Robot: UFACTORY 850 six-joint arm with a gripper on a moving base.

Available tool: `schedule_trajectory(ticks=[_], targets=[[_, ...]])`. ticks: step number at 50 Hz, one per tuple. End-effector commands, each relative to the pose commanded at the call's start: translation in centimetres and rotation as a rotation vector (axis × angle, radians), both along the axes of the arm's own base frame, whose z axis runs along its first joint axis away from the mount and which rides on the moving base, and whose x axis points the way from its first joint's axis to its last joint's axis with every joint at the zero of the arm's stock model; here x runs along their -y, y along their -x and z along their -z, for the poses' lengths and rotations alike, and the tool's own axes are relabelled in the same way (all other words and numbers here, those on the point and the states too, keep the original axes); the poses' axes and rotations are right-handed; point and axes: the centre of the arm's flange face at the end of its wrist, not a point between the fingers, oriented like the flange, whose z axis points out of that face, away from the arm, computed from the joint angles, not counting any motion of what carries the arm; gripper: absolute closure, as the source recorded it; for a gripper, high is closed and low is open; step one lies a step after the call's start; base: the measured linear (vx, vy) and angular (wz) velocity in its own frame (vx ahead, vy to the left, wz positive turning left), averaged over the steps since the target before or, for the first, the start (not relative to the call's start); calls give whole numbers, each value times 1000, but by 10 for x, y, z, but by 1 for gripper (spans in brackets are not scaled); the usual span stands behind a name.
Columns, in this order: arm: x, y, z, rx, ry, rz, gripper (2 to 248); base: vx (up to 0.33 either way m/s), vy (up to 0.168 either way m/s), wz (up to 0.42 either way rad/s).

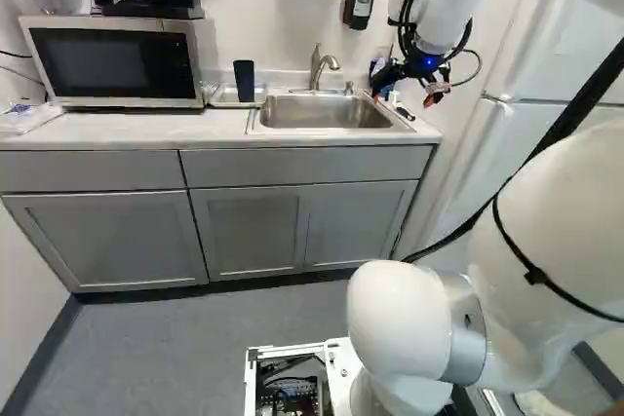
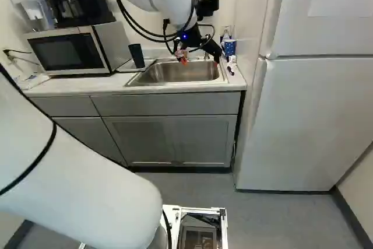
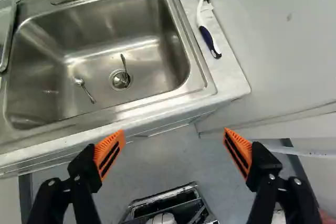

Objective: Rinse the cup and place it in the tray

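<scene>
My gripper (image 2: 199,61) hangs over the front of the sink (image 2: 180,72) in the right base view. In the wrist view the gripper (image 3: 172,141) is open, its orange-padded fingers wide apart and nothing between them. A dark cup (image 1: 244,80) stands upright at the tray (image 1: 223,96), left of the sink in the left base view. Beyond the sink's other side is a blue patterned cup (image 2: 229,47), only partly seen in the wrist view. Part of the tray (image 3: 5,35) shows beside the basin there. Which cup the task means I cannot tell.
Two spoons (image 3: 85,89) lie in the basin near the drain. The faucet (image 1: 320,67) rises behind it. A white brush with a dark handle (image 3: 206,31) lies on the counter beside the sink. A microwave (image 1: 115,60) and a tall white fridge (image 2: 309,115) flank the area.
</scene>
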Motion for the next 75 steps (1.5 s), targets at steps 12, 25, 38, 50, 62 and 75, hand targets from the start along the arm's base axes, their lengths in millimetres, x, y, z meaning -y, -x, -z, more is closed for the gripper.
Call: schedule_trajectory(ticks=[12,25,38,50,62,75], targets=[[0,0,0,1,0,0,3,0,0,0],[-2,-1,5,8,2,-4,3,0,0,0],[-5,-1,14,23,7,-10,3,0,0,0],[-10,-2,26,43,13,-19,3,0,0,0],[-16,-3,42,70,20,-31,3,0,0,0],[-25,-2,64,107,29,-47,3,0,0,0]])
